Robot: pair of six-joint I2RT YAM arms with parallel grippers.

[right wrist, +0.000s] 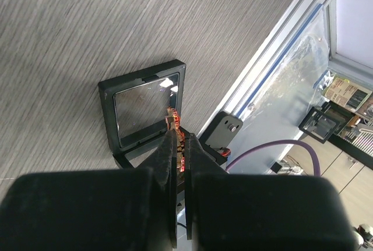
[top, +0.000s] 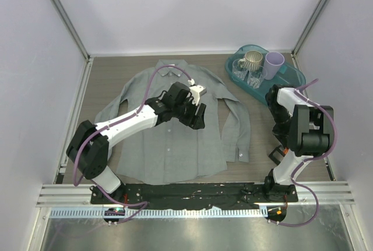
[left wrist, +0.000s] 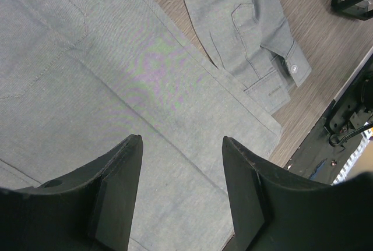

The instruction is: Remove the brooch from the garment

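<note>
Brooch (right wrist: pixel 174 120) pinched in right gripper (right wrist: pixel 179 138)

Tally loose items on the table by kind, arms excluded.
Shirt: 1
Brooch: 1, pinched in the right claw
Black frame case: 1
Teal tray: 1
Mug: 1
Purple cup: 1
Clear glasses: 2
Total: 8

No readable text or labels anywhere
</note>
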